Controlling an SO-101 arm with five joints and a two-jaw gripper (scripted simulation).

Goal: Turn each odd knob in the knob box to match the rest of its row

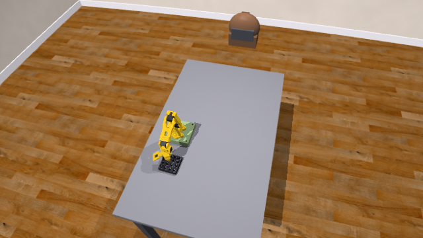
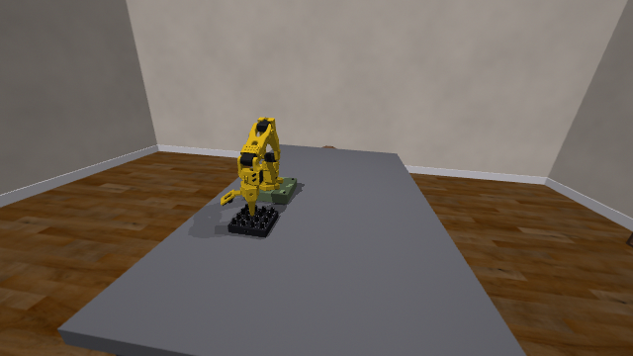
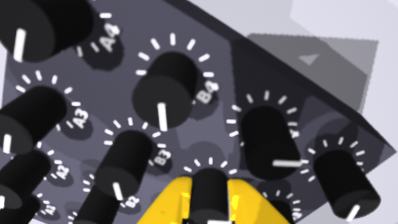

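The black knob box (image 1: 169,162) lies on the grey table near its left edge, right in front of my yellow arm; it also shows in the exterior view (image 2: 253,222). My gripper (image 2: 251,212) points straight down onto it. In the wrist view my yellow jaws sit on both sides of one black knob (image 3: 211,187), in the row after B3 (image 3: 125,160), and are shut on it. Knob B4 (image 3: 162,87) and knob A3 (image 3: 27,117) have their white pointers towards the bottom of the frame. The knob right of B4 (image 3: 270,142) points to the right.
My arm stands on a green base plate (image 1: 185,133) just behind the box. The table's left edge (image 1: 145,145) runs close beside the box. A brown domed object (image 1: 243,30) sits on the floor beyond the far end of the table.
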